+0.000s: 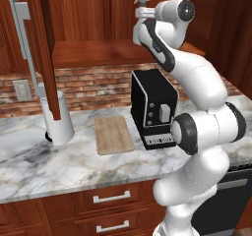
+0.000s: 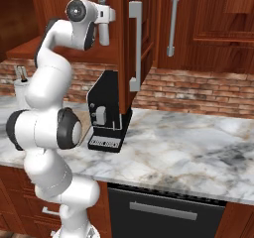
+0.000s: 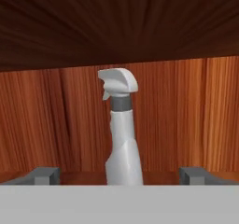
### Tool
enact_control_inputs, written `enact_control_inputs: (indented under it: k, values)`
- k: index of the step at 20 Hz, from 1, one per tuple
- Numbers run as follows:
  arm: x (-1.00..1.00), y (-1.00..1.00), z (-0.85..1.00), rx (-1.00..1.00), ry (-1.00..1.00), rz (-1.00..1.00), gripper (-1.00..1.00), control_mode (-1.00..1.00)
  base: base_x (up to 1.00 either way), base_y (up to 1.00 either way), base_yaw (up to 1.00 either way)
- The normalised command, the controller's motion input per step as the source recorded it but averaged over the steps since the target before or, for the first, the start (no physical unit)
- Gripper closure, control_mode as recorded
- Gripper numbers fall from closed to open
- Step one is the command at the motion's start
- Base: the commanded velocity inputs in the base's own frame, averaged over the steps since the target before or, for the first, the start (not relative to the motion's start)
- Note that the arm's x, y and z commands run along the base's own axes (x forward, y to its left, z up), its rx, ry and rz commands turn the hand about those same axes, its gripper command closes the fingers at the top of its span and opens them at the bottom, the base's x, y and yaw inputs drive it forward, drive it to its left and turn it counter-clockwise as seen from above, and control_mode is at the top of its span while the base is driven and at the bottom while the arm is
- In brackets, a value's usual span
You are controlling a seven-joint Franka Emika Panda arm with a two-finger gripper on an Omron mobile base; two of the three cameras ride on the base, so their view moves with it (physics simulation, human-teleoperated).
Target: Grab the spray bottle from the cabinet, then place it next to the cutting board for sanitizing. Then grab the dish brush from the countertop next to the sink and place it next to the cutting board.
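1. Bottle (image 1: pixel 141 3) in the left base view stands upright on the cabinet (image 1: pixel 118 50) shelf, its trigger head poking out just past the hand. The arm reaches up and in toward it. Board (image 1: pixel 113 134) lies flat on the counter (image 1: pixel 59 163) well below the pincer, beside the black coffee machine (image 1: pixel 153 107), long side running away from the edge.

2. Right base view: the pincer (image 2: pixel 104 31) sits at shelf height inside the open cabinet, next to the door with its silver handle (image 2: pixel 135 46). The bottle's own body I cannot make out from the hand here. Jaw spacing is hard to read from this side.

3. Hand view: the bottle (image 3: pixel 122 129) stands dead ahead, centred between the two fingertips (image 3: pixel 42 175), which are spread wide with nothing between them, so the pincer is released and empty. The bottle's long axis is vertical; base on the shelf, neck and collar above, nozzle pointing to the view's left.

4. Step in hand, as I judge it: the reach for the grasp. To do it well, push straight forward keeping the bottle centred, so the fingers pass either side of the wide lower body, not the narrow neck. Close only once the body is well between the pads. Stay level and clear of the shelf, since a nudge could tip a tall bottle backward.
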Motion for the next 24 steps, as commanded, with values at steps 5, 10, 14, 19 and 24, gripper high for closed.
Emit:
enact_control_inputs:
  k: [5,10,14,19,24]
  values:
    - [0.45,0.00,0.00,0.00,0.00,0.00,-1.00,-1.00,0.00,0.00,0.00]
    - [0.43,0.00,0.00,0.00,0.00,0.00,-1.00,-1.00,0.00,0.00,0.00]
    - [0.42,0.00,0.00,0.00,0.00,0.00,-1.00,-1.00,0.00,0.00,0.00]
    - [0.32,0.00,0.00,0.00,0.00,0.00,-1.00,-1.00,0.00,0.00,0.00]
    - [0.38,0.01,-0.07,-0.01,0.00,0.00,-1.00,-1.00,0.00,0.00,0.00]
